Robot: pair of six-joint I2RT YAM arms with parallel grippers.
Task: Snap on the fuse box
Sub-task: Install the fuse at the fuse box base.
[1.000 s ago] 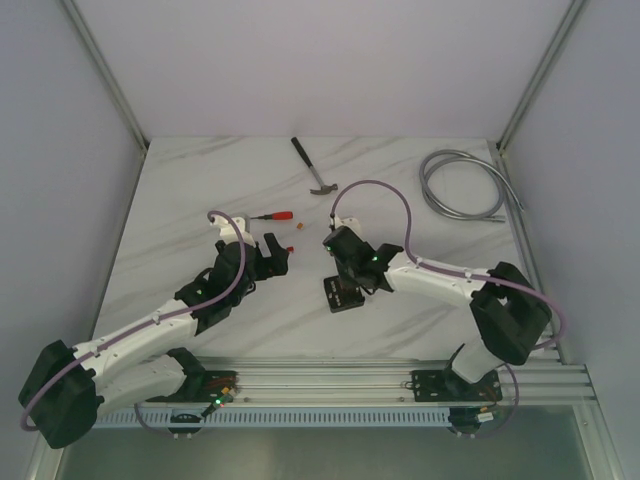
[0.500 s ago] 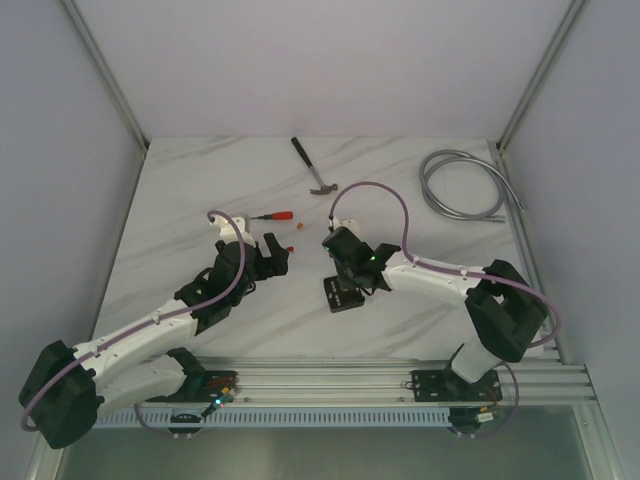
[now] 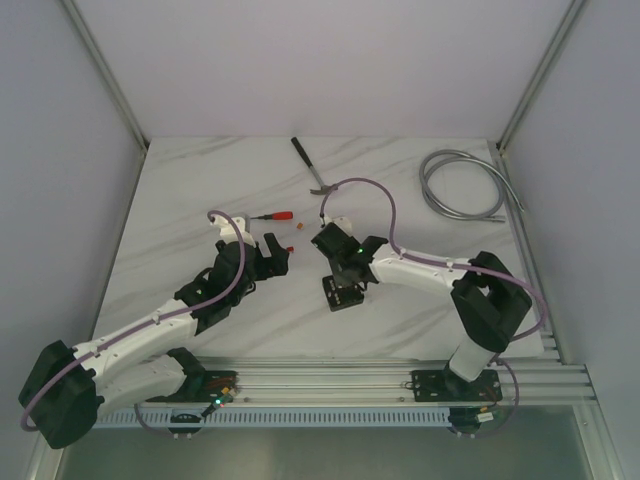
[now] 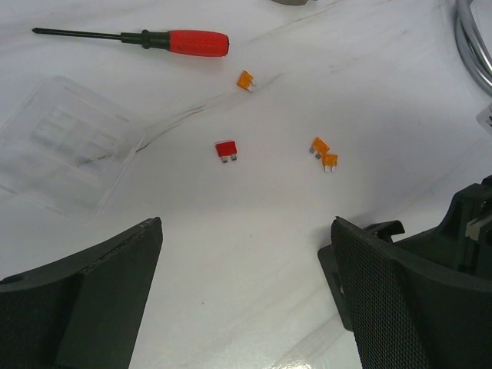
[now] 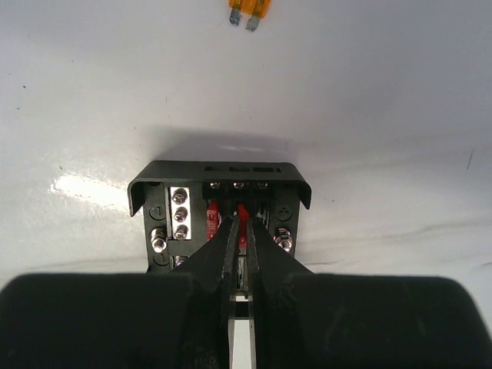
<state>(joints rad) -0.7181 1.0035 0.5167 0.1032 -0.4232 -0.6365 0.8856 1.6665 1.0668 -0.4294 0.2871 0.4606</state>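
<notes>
The black fuse box [image 3: 342,293] lies open-topped on the table just right of centre. In the right wrist view its rim [image 5: 219,171] frames silver screws and a red fuse [image 5: 213,219] seated in a slot. My right gripper [image 5: 241,221] points down into the box, jaws nearly closed on another red fuse [image 5: 243,211]; it shows in the top view [image 3: 345,278] too. My left gripper [image 4: 246,224] is open and empty above bare table, left of the box, also in the top view [image 3: 275,250]. A clear plastic cover [image 4: 61,146] lies to its left.
Loose fuses lie ahead of the left gripper: one red [image 4: 226,149], three orange [image 4: 245,80] [image 4: 319,145] [image 4: 330,161]. A red-handled screwdriver [image 3: 272,215], a hammer [image 3: 312,166] and a coiled grey cable [image 3: 465,185] lie farther back. Walls close in left and right.
My right arm's wrist has swung a little to the left over the fuse box. The left arm has not moved.
</notes>
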